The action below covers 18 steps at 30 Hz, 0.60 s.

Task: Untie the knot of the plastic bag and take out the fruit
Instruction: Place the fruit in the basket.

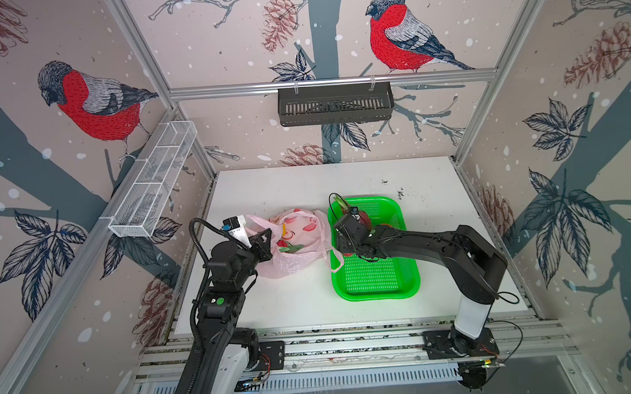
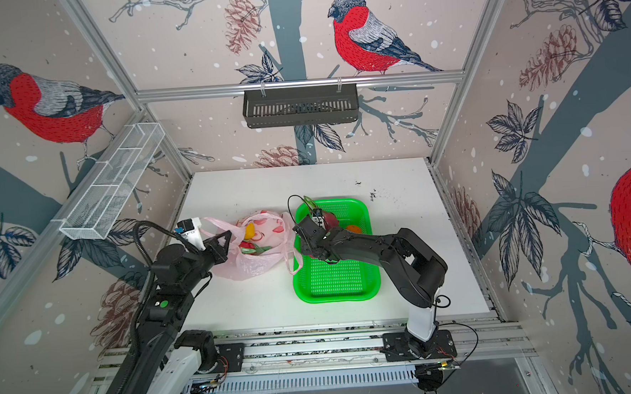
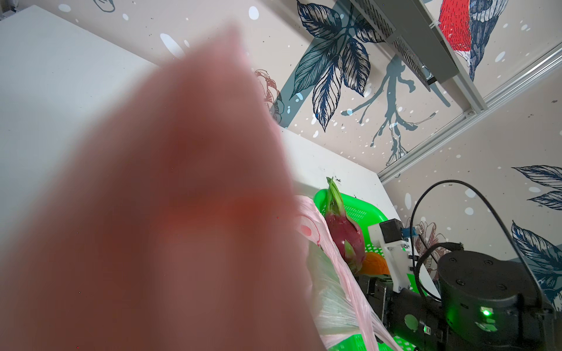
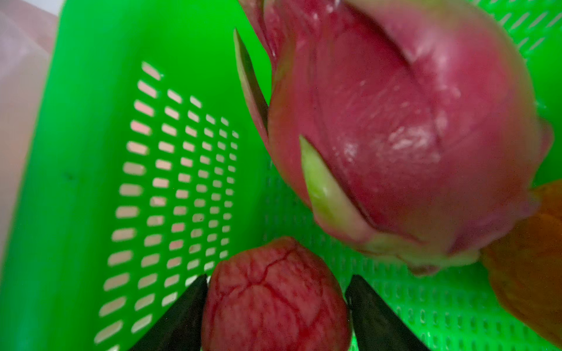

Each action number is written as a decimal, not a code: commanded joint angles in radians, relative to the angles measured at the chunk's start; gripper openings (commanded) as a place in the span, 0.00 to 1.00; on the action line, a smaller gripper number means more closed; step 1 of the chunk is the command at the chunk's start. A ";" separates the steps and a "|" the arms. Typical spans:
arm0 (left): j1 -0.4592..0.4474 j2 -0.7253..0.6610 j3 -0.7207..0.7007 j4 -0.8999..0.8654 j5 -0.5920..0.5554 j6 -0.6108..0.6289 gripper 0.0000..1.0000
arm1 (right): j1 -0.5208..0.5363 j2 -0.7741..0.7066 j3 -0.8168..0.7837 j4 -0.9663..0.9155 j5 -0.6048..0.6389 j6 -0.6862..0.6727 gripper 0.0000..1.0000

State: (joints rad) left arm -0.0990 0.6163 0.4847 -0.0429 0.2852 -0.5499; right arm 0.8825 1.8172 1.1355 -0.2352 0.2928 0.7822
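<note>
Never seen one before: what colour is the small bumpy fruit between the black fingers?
Small fruit: red with darker vein-like lines, clearest in the right wrist view.

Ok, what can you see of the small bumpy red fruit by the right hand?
The small red fruit is rounded, with dull red, bumpy skin crossed by darker crack-like lines. It sits inside the green tray near the slotted wall, between the black fingers of the right hand; whether they press it is unclear. A dragon fruit lies just beyond.
</note>
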 commanded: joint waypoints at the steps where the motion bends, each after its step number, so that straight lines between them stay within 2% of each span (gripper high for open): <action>1: 0.004 0.000 0.011 0.016 -0.003 0.007 0.12 | 0.001 0.001 0.009 -0.004 0.002 0.005 0.77; 8: 0.004 0.003 0.012 0.017 -0.003 0.010 0.12 | 0.001 -0.016 0.021 -0.024 0.014 0.000 0.82; 18: 0.004 0.016 0.031 0.014 -0.002 0.020 0.11 | 0.014 -0.091 0.045 -0.073 0.065 -0.023 0.83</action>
State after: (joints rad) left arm -0.0990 0.6289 0.5014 -0.0479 0.2855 -0.5449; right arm 0.8890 1.7542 1.1675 -0.2810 0.3164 0.7792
